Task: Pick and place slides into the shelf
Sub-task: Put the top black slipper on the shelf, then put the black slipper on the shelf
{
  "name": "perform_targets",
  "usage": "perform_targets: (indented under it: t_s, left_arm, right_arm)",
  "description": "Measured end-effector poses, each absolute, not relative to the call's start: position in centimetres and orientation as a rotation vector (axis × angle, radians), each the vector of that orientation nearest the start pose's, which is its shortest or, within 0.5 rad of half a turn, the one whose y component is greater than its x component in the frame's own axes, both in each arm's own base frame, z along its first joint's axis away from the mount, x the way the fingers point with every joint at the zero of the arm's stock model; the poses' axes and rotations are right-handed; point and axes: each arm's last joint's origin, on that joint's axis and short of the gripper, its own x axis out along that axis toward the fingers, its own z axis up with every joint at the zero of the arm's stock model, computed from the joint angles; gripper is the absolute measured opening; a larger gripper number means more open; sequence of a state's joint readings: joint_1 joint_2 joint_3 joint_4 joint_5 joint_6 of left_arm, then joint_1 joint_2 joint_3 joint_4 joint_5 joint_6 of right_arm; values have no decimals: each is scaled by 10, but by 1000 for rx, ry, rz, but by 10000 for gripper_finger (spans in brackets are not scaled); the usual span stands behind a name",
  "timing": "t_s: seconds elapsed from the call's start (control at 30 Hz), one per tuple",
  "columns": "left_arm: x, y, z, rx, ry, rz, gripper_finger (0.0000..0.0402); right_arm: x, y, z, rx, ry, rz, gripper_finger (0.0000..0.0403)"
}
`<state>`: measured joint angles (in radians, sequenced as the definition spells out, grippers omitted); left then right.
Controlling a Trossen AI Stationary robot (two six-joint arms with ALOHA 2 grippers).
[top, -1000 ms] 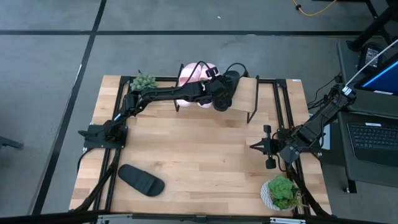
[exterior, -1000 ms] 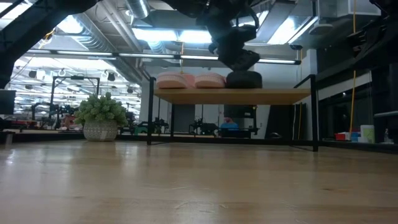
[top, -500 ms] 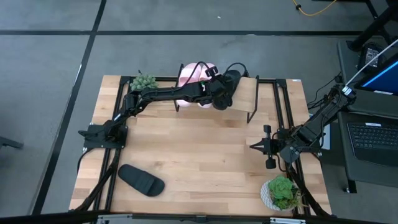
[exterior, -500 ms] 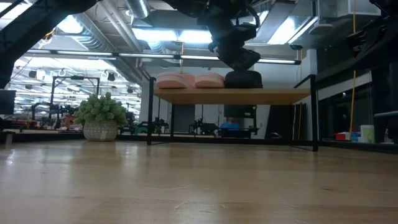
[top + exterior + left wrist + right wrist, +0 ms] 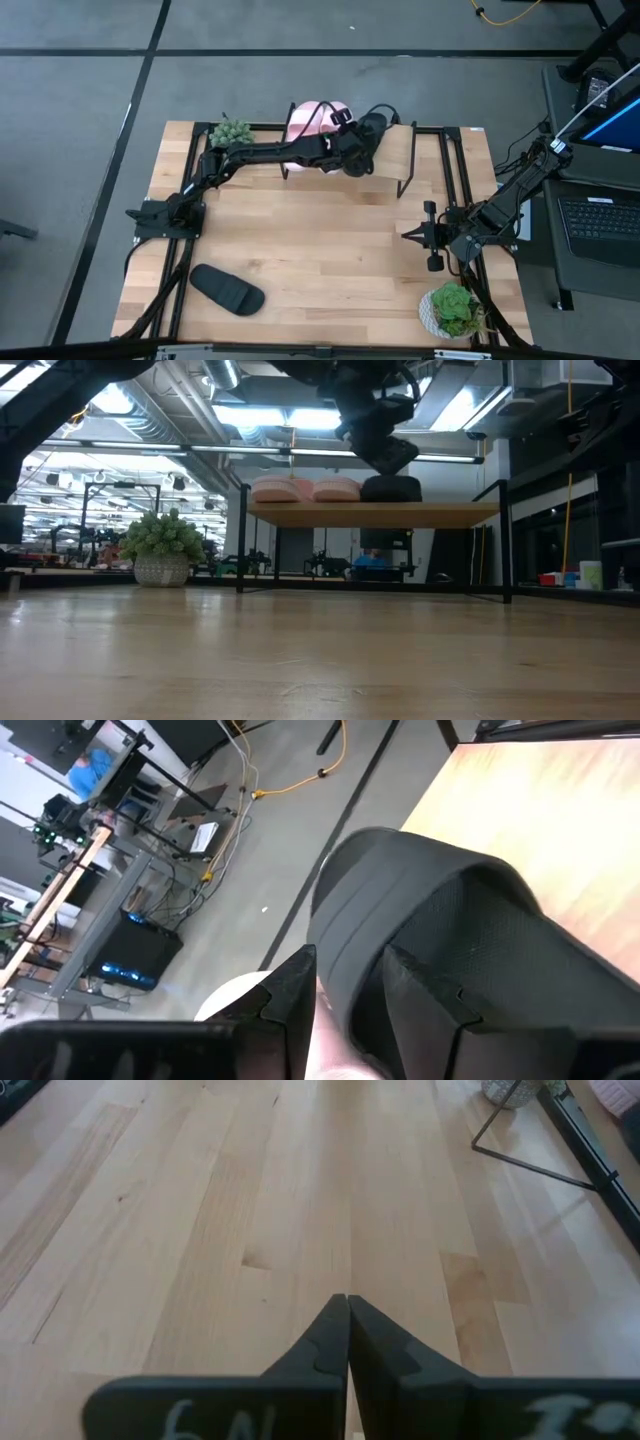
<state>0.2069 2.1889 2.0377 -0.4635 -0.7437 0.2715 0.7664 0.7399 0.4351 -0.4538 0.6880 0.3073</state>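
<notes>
A black slide is on the shelf's plank top, right beside two pale pink slides. My left gripper reaches over the far side of the table and is shut on this black slide. Whether its sole fully rests on the plank I cannot tell. A second black slide lies flat on the table near the front left. My right gripper waits shut at the table's right, touching nothing. My left gripper holds the black slide by one side of its wide strap. One finger is outside the strap and the other finger is inside the opening over the footbed. The fingers slant down from the table's left. The slide sits about level at the plank top.
A small potted plant stands at the far left by the shelf's end. Another plant is at the near right corner. The shelf's thin black legs stand on the table. Bare wood lies between the arms.
</notes>
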Motion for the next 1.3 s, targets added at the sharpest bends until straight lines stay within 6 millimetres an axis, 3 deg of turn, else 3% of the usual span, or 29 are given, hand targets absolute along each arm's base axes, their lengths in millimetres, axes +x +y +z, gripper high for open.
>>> perform_targets:
  t_s: [0.53,1.0,1.3]
  left_arm:
    - [485,111,291,422,731,821,111]
    - [478,89,295,482,801,832,111]
    - [463,65,328,516,757,872,108]
  right_arm:
    - [115,85,203,-200,567,-14,10]
    - [115,85,203,-196,567,-15,10]
    - [115,85,203,-178,568,-21,10]
